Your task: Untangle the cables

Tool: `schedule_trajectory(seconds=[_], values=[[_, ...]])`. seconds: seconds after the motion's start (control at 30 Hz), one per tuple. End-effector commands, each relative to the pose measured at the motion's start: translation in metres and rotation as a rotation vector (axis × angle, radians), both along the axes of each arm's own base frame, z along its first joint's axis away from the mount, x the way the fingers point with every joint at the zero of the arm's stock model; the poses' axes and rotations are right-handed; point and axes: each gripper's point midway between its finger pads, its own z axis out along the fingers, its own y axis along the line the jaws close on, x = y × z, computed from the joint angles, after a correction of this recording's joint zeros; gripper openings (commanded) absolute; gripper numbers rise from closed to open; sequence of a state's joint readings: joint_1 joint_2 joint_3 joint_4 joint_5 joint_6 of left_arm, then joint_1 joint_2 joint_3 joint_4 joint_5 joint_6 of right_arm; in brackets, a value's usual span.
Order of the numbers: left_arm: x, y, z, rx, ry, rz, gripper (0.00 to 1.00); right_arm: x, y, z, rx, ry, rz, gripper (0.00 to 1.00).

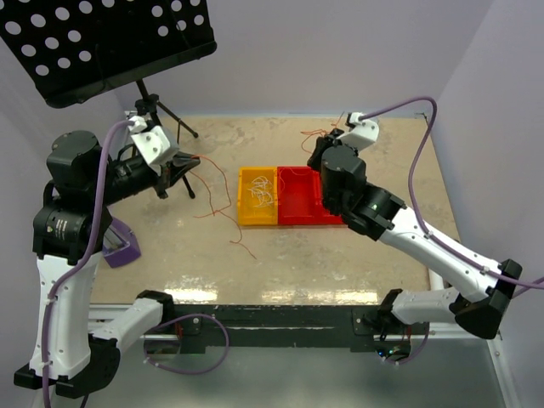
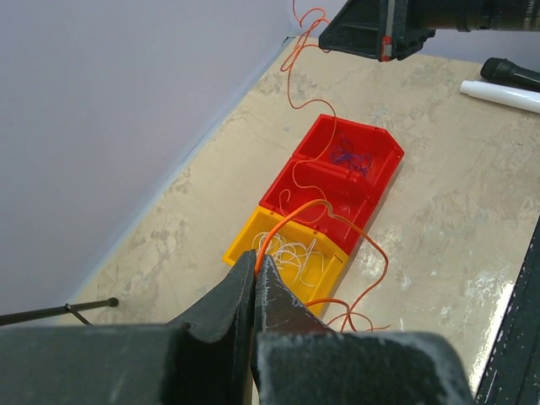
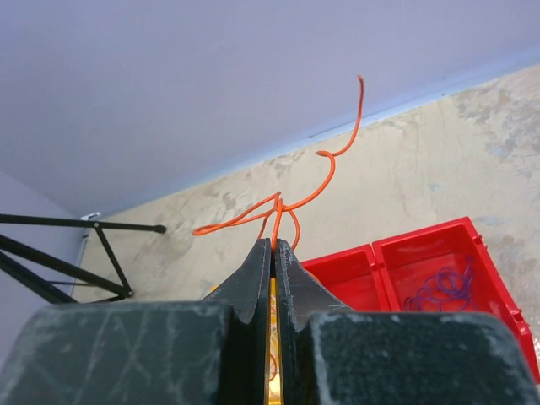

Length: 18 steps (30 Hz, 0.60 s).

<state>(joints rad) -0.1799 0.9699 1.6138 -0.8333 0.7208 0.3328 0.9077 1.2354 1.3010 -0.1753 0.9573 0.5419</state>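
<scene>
Both arms pinching red-orange cable around the yellow bin

Top view: the left gripper (image 1: pixel 183 161) is left of the yellow bin (image 1: pixel 242 200) and the right gripper (image 1: pixel 316 153) is past the red bin (image 1: pixel 297 219) next to it, with red-orange cable (image 1: pixel 229 204) trailing left of the yellow bin. Left wrist: its fingers are clamped on that cable above the yellow bin. White cables (image 2: pixel 291 251) lie inside, and purple cables (image 2: pixel 346 156) are in the farthest red compartment. Right wrist: its fingers are clenched on a looped red-orange cable.
</scene>
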Motion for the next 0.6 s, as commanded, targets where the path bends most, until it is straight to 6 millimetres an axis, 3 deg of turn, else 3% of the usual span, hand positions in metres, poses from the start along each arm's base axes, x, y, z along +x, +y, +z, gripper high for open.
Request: schedule_trajectory(seconds=[0.0, 0.37, 0.57], values=[[-0.003, -0.001, 0.000, 0.007, -0.013, -0.014, 0.00, 0.014, 0.007, -0.006, -0.047, -0.012, 0.007, 0.00], [-0.004, -0.001, -0.004, 0.020, -0.011, -0.020, 0.00, 0.036, 0.009, -0.034, -0.098, 0.021, -0.009, 0.00], [-0.004, -0.002, -0.005, 0.017, -0.005, -0.025, 0.00, 0.049, 0.015, -0.083, -0.163, 0.096, 0.003, 0.00]])
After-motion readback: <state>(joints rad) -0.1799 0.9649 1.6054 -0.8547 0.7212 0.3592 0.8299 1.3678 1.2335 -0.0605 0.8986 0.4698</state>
